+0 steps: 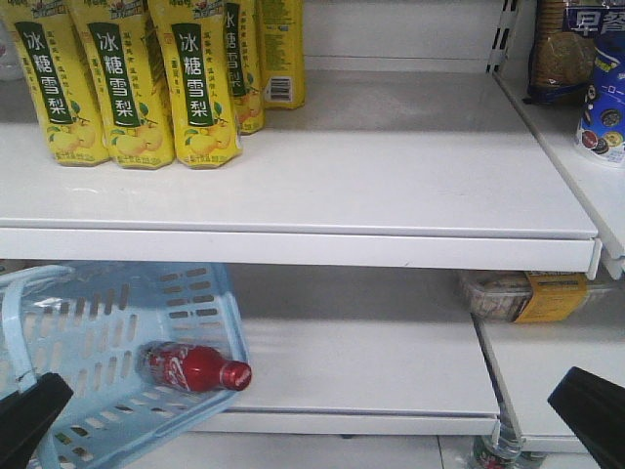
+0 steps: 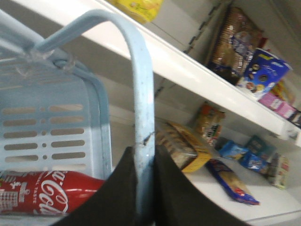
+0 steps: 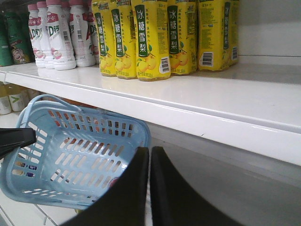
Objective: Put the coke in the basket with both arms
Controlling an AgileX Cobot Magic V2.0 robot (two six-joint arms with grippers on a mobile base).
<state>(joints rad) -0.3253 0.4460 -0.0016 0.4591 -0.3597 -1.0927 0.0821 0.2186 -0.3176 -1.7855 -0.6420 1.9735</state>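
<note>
The pale blue basket [image 1: 107, 332] hangs tilted in front of the lower shelf at the bottom left. A red coke bottle [image 1: 190, 368] lies on its side inside it, with the cap pointing right at the basket's right wall. In the left wrist view my left gripper [image 2: 145, 188] is shut on the basket's thin handle [image 2: 141, 94], and the coke [image 2: 42, 193] shows just to its left. My right gripper [image 3: 150, 155] is shut on nothing, to the right of the basket [image 3: 70, 155] and apart from it. In the front view only the black tips of the left gripper [image 1: 29, 415] and the right gripper [image 1: 591, 410] show.
Yellow pear-drink bottles [image 1: 127, 88] stand on the upper shelf [image 1: 293, 244], which overhangs the basket. White bottles [image 3: 59, 33] stand further left. A packaged box [image 1: 527, 293] lies on the lower shelf at the right. Snack packs [image 1: 586, 68] fill the shelf unit beside it.
</note>
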